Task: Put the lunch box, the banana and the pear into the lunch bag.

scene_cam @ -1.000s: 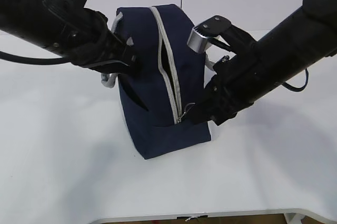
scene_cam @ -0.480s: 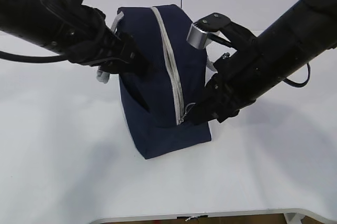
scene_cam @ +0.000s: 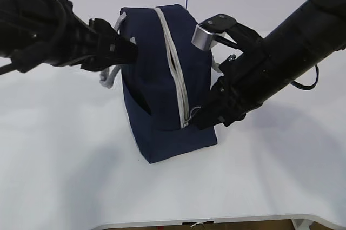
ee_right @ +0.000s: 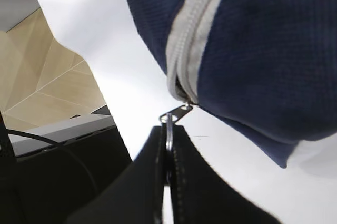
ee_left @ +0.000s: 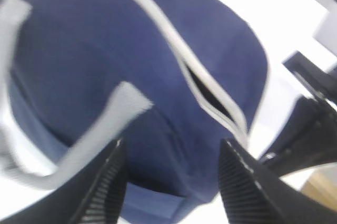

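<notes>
Right tool [ee_right: 167, 145] on unlabelled lunch bag [scene_cam: 162, 78]

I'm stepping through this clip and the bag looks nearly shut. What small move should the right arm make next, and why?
Probably hold the pinch and draw the metal ring pull slightly further along the grey zipper. The right gripper is shut on it at the lower end of the navy fabric lunch bag, yet a short gap shows in the left wrist view.

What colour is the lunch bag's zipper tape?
Light grey zipper against the navy lunch bag; clearest in the exterior view.
</notes>
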Available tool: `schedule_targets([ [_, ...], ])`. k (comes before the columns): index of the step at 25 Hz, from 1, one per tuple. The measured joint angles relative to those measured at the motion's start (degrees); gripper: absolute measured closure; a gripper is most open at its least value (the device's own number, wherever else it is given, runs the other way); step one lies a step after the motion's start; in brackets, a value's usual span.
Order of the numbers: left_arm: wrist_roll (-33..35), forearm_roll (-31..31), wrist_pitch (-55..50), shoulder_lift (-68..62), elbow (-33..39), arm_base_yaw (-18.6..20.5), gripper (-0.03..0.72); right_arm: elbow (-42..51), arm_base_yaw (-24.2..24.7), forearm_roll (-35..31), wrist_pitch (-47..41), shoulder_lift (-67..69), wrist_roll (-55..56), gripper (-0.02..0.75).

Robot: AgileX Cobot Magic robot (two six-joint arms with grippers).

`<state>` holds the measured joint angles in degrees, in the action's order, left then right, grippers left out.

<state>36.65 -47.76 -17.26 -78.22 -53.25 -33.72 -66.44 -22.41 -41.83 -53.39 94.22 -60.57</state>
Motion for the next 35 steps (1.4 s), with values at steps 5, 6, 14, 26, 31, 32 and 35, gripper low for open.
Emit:
schedule_targets([
  [5,1.46,-0.95,2.21,-1.40,1.13,-3.51,0.284,-0.20,0.00,-0.62,-0.51,0.00,0.00,0.720],
  [6,1.55,-1.05,2.45,-1.82,1.24,-3.78,0.284,-0.20,0.00,-0.62,-0.50,0.00,0.00,0.720],
  [14,1.79,-2.61,6.40,-2.36,3.76,-4.45,0.269,-0.33,0.00,-0.65,-0.63,0.00,0.00,0.720],
  [26,1.89,-5.51,14.69,-4.18,7.22,-9.31,0.269,-3.41,0.00,-0.89,-2.21,0.00,-0.12,0.720],
  [31,1.89,-6.24,14.92,-4.94,7.47,-9.31,0.330,-3.41,0.00,-0.89,-3.19,0.00,-0.12,0.720],
  [32,1.89,-6.24,14.92,-4.94,7.47,-9.31,0.377,-3.41,0.00,-0.89,-3.23,0.00,-0.12,0.720],
  [35,1.89,-6.24,14.94,-4.94,7.47,-9.34,0.538,-3.41,0.00,-0.89,-3.33,0.00,-0.12,0.720],
])
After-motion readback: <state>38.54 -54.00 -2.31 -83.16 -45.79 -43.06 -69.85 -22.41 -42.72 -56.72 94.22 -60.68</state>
